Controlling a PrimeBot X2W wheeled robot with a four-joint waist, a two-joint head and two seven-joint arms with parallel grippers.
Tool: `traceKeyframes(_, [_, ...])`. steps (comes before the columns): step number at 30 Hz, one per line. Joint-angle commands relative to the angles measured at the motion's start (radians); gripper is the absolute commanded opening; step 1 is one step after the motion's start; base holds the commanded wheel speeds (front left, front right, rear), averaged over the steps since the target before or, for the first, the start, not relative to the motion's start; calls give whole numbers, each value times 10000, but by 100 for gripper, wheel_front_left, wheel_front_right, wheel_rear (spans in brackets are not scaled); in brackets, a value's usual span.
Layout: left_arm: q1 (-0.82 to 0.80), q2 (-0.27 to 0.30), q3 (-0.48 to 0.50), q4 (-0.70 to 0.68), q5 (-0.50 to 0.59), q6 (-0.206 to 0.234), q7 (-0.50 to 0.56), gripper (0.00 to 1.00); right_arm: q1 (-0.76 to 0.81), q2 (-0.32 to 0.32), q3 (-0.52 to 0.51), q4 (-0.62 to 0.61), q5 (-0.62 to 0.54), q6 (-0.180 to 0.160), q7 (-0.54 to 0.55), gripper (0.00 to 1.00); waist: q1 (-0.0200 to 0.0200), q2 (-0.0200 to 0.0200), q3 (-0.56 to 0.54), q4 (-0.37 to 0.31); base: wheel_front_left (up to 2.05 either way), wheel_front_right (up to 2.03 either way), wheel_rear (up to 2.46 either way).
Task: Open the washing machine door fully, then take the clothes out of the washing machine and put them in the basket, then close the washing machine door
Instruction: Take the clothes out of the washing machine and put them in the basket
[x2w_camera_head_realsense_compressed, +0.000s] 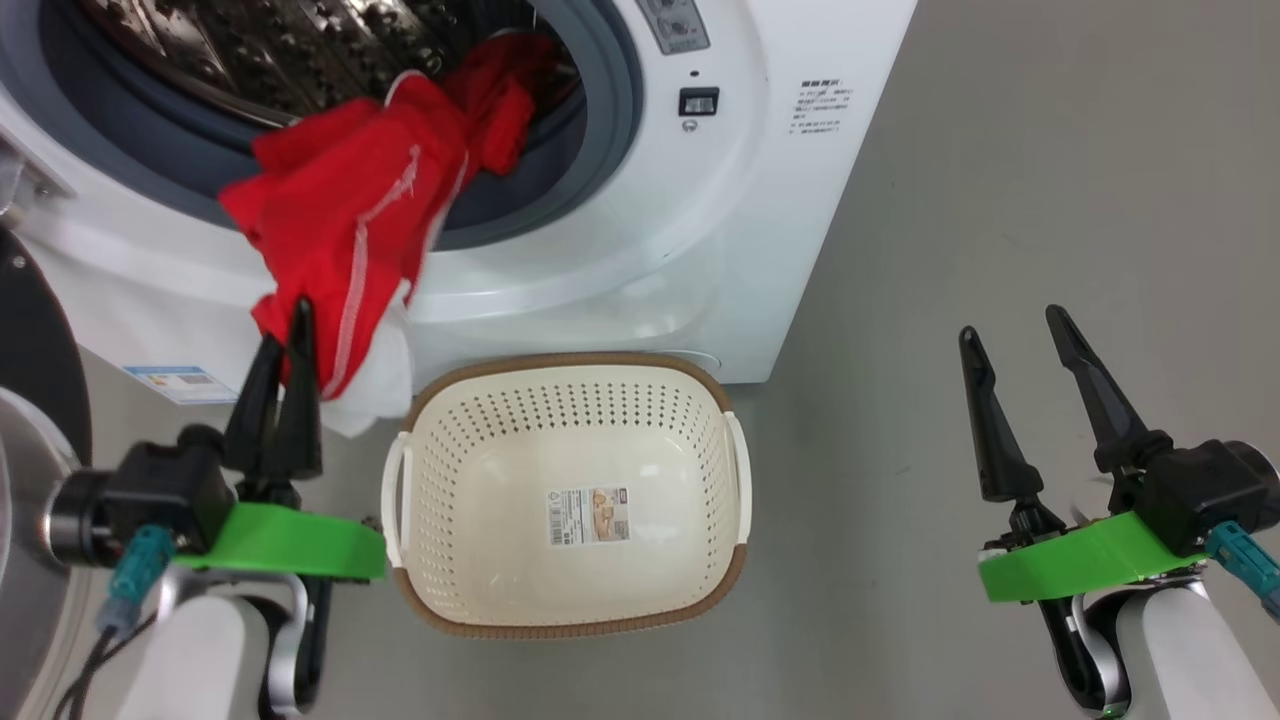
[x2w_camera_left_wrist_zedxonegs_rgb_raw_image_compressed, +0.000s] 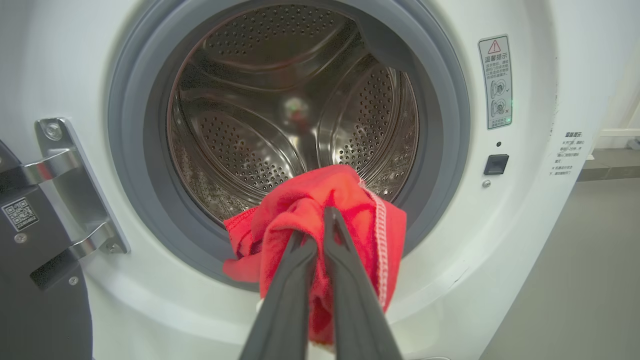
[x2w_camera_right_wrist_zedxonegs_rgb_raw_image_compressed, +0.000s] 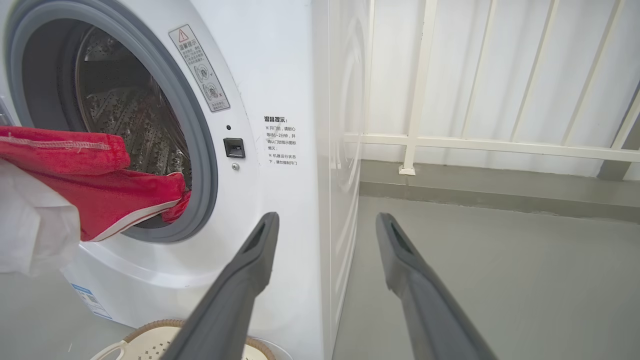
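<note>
The washing machine (x2w_camera_head_realsense_compressed: 700, 250) stands with its door (x2w_camera_head_realsense_compressed: 35, 340) swung open at the left edge of the head view. Red clothes (x2w_camera_head_realsense_compressed: 350, 220) with white trim spill from the steel drum (x2w_camera_left_wrist_zedxonegs_rgb_raw_image_compressed: 280, 100) over the grey gasket and hang down the front. My left gripper (x2w_camera_head_realsense_compressed: 290, 330) is shut on the lower end of the clothes (x2w_camera_left_wrist_zedxonegs_rgb_raw_image_compressed: 310, 200), left of the basket. The cream basket (x2w_camera_head_realsense_compressed: 570, 360) sits empty on the floor just below the opening. My right gripper (x2w_camera_head_realsense_compressed: 1012, 325) stands open over the floor, right of the machine. The clothes (x2w_camera_right_wrist_zedxonegs_rgb_raw_image_compressed: 100, 195) show at the left in the right wrist view.
The door's metal hinge (x2w_camera_left_wrist_zedxonegs_rgb_raw_image_compressed: 60, 170) sits left of the opening. A white railing (x2w_camera_right_wrist_zedxonegs_rgb_raw_image_compressed: 450, 142) runs along the wall beside the machine. Bare grey floor (x2w_camera_head_realsense_compressed: 1000, 150) lies to the machine's right. The basket's edge (x2w_camera_right_wrist_zedxonegs_rgb_raw_image_compressed: 150, 345) shows at the bottom left of the right wrist view.
</note>
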Motion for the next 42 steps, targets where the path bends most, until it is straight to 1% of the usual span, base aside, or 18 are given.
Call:
traceKeyframes(1, [96,186,354,-337,-52,32,-89,0,84,-6,173,-244,-57,46,-63,100,0,0,-121,53,0,0,0])
traceKeyframes(5, [498,19,205,-274,-279,-130,-40,0,178,-6,175,-263,-69,46,-63,100,0,0,-208,84,0,0,0])
traceKeyframes(12, [648,-426,-190,692,-812,-586,238,0,163,-6,250,-363,-82,46,-63,100,0,0,-3,88,0,0,0])
traceKeyframes(16, [308,-562,-332,1720,-1014,-933,187,0,72,-6,312,-367,-81,46,-63,100,0,0,283,42,0,0,0])
traceKeyframes(18, [223,-617,-353,1963,-1048,-975,159,0,47,-6,338,-368,-73,46,-63,100,0,0,339,17,0,0,0])
traceKeyframes(30, [-1230,-969,-680,5218,-1353,-1661,-37,0,-357,-6,478,-436,4,46,-63,100,0,0,1261,-419,0,0,0])
traceKeyframes(42, [-2632,-1190,-966,7913,-1636,-1966,-86,0,-702,-6,561,-590,-25,46,-63,100,0,0,2306,-734,0,0,0])
